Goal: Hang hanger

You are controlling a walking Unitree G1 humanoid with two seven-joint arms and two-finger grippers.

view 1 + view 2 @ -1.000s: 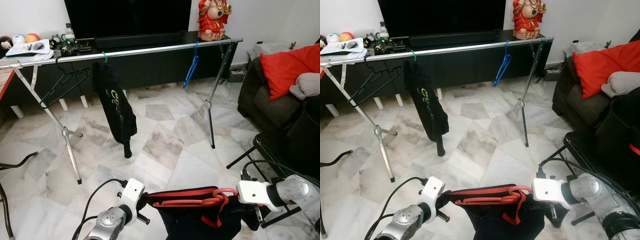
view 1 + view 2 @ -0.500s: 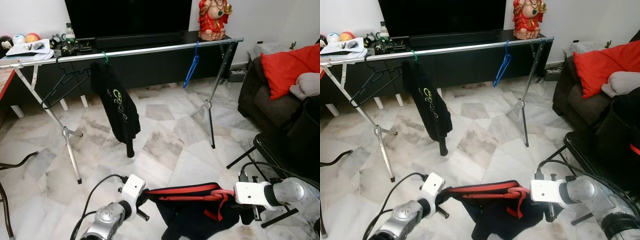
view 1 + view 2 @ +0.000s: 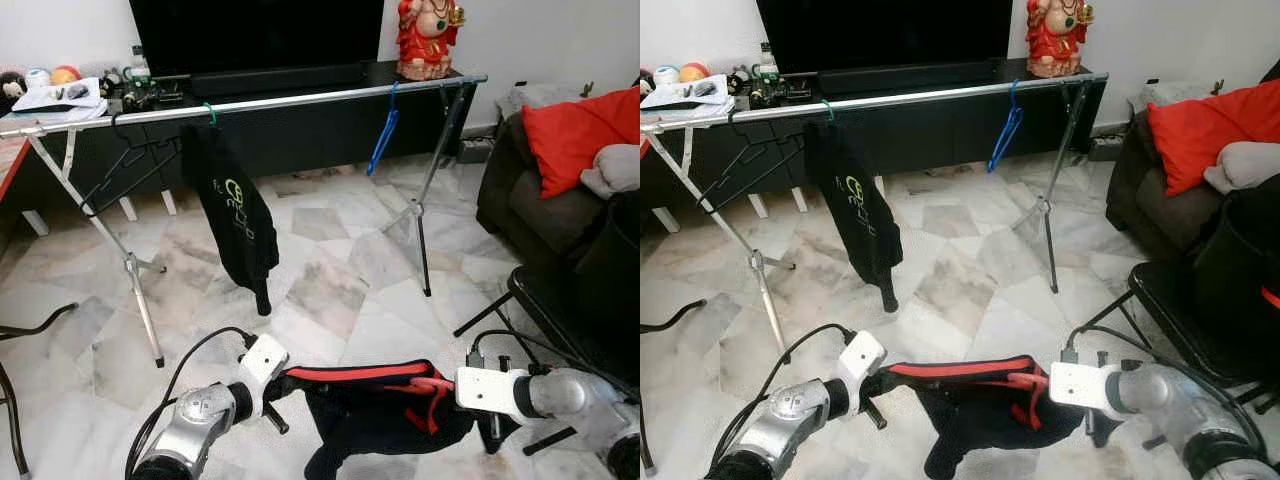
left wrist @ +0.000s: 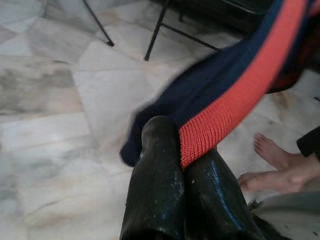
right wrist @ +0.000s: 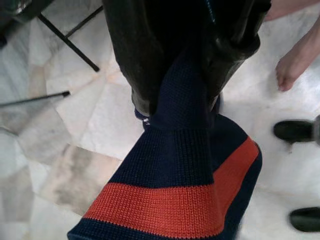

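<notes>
Your left gripper [image 3: 283,383] and right gripper [image 3: 447,388] each pinch one end of the navy garment [image 3: 375,415], stretched level between them. The rail [image 3: 300,98] lies well ahead and higher, parallel to it.

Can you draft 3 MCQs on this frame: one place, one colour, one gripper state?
1. Where does the black shirt with green print hang?
A. on the silver metal clothes rail
B. on the dark sofa
C. on the floor

2. What colour is the empty plastic hanger near the rail's right end?
A. green
B. blue
C. white

3. How does the left gripper stand?
A. open above the floor
B. shut on nothing
C. shut on the navy knit garment with the red-orange band

Key: 1 A, its hook sits over the rail; 2 B, it reads blue against the black cabinet; 3 C, the left wrist view has the fingers pinching the band's edge.
</notes>
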